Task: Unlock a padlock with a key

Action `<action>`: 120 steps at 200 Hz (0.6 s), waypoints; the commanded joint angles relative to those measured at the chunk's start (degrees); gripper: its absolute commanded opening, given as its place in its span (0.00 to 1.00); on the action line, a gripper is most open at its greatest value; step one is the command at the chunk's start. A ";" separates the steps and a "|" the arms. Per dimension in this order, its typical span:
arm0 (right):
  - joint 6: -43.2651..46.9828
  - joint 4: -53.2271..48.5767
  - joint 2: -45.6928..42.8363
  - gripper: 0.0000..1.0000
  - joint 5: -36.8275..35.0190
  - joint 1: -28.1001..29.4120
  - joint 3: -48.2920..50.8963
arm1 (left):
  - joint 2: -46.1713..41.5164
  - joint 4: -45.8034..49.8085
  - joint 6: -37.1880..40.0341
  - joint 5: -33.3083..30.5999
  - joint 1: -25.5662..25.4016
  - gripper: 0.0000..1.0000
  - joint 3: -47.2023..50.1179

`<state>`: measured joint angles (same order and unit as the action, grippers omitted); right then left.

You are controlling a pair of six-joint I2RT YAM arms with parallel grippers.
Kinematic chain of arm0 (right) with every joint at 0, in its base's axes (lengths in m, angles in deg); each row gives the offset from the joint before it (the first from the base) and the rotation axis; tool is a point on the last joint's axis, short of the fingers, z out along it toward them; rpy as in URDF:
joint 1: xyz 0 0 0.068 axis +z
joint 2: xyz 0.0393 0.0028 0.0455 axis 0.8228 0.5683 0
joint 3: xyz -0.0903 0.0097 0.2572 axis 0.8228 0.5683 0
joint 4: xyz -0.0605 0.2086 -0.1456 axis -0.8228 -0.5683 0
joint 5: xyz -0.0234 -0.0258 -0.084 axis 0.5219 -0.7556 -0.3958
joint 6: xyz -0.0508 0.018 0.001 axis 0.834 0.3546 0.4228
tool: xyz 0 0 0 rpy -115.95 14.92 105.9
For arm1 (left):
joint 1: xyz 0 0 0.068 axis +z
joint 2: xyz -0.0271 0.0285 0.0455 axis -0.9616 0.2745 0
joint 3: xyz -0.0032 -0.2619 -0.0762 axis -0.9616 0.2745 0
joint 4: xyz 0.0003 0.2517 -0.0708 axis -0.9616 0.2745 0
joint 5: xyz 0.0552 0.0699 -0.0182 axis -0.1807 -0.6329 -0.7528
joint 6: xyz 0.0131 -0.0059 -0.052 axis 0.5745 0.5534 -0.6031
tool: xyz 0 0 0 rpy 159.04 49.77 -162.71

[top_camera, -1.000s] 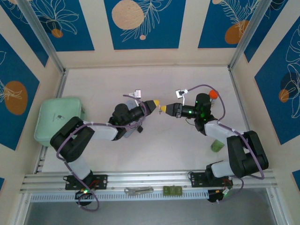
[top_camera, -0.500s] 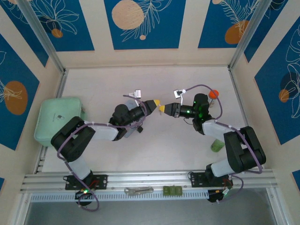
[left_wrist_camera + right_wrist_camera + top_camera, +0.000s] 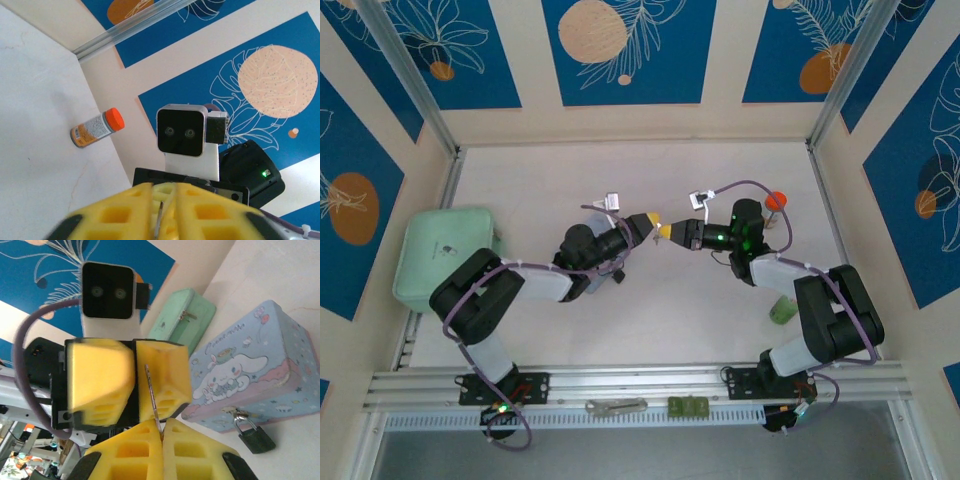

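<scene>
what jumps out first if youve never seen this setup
The yellow tips of the left claw and right claw nearly meet nose to nose at mid table. Close up, the right claw pinches a thin key, and just past it a light-blue cartoon tin lies on the table with a small dark padlock hanging from its hasp.

Left gripper (image 3: 648, 221), right gripper (image 3: 665, 232) tips nearly touching; green case (image 3: 445, 255) far left; orange-capped bottle (image 3: 775, 200) right.

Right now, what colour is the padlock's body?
Dark, nearly black, with a silvery shackle. The padlock shows best in the right wrist view.
</scene>
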<state>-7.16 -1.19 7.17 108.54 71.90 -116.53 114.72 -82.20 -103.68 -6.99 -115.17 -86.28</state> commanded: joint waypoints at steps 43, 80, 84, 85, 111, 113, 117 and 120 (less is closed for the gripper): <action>18.32 -33.77 -10.57 0.00 -10.91 0.59 -2.64 | -20.18 36.56 13.95 -7.46 -0.56 0.63 4.15; 21.70 -47.95 -13.26 0.00 -21.45 1.81 -3.38 | -28.84 58.02 16.88 -11.60 -2.24 0.63 4.94; 21.78 -48.88 -13.33 0.00 -22.15 1.95 -3.43 | -29.20 59.25 16.97 -11.95 -2.82 0.63 5.01; 21.78 -49.12 -13.38 0.00 -22.23 1.98 -3.40 | -29.33 59.60 16.99 -12.05 -2.96 0.63 5.03; 22.01 -53.66 -14.13 0.00 -25.61 4.14 -3.51 | -30.76 65.43 17.39 -16.95 -7.74 0.63 5.64; 21.97 -53.94 -14.24 0.00 -25.99 4.41 -3.55 | -30.78 65.52 17.32 -17.36 -7.94 0.63 5.77; 21.92 -54.39 -14.51 0.00 -26.75 4.94 -3.45 | -30.81 65.57 17.01 -18.16 -8.48 0.63 6.10; 21.84 -54.66 -14.80 0.00 -27.32 5.34 -3.39 | -30.85 65.57 16.75 -18.85 -8.83 0.63 6.32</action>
<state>12.66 -47.25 -5.33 87.21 74.70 -118.72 84.99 -26.79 -88.29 -19.58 -120.77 -81.64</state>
